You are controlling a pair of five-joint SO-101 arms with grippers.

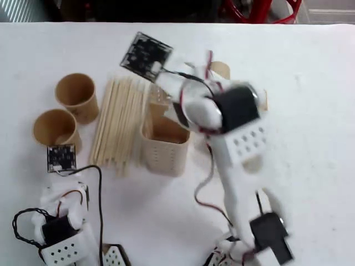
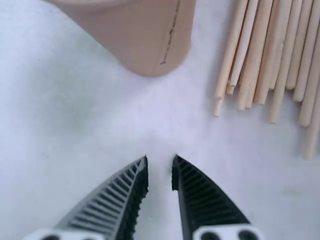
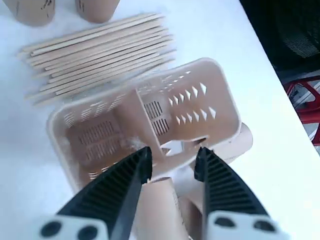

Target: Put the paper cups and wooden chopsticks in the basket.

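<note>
Centrally on the white tabletop (image 1: 310,166):

- The basket (image 1: 166,152) is a beige plastic box with rounded corners. Its walls are pierced by rows of slots and small pointed holes, and an inner wall splits it into two compartments.
- The wooden chopsticks (image 1: 119,124) are pale, slim, round sticks. They lie flat, side by side in a loose row, just beside the basket.
- Two tan paper cups (image 1: 76,95) stand upright with their smooth round mouths open, on the far side of the sticks from the basket.
- Further cups (image 3: 160,215) of the same tan paper sit against the basket's other side. The arm partly hides them, and I cannot tell whether they are upright.
- The right end effector (image 3: 172,155) hangs over the basket's rim with its black ribbed fingers released and holding nothing.
- The left end effector (image 2: 160,162) has toothed fingers, one grey and one black. They are narrowly parted and empty over bare tabletop, near one cup's seamed wall and the stick ends.
</note>
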